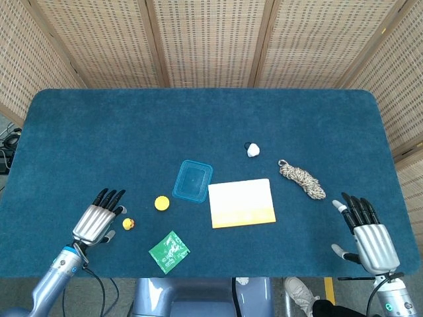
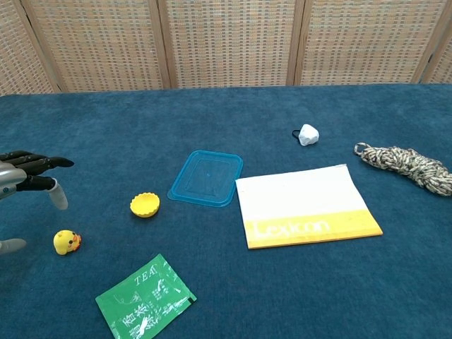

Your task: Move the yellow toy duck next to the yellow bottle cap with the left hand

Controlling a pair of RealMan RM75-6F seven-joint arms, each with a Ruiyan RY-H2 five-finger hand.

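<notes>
Head view: my left hand [image 1: 98, 223] hovers, fingers [image 1: 110, 196] spread and empty, just beside the ungrasped yellow toy duck [image 1: 128, 224], which sits apart from the yellow bottle cap [image 1: 162, 203].

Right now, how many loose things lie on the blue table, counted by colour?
Yellow: 2, the toy duck and the bottle cap
Blue: 1, the clear lid
Green: 1, the tea sachet
White and yellow: 1, the Lexicon booklet
White: 1, the small object
Speckled: 1, the rope bundle
Total: 7
</notes>
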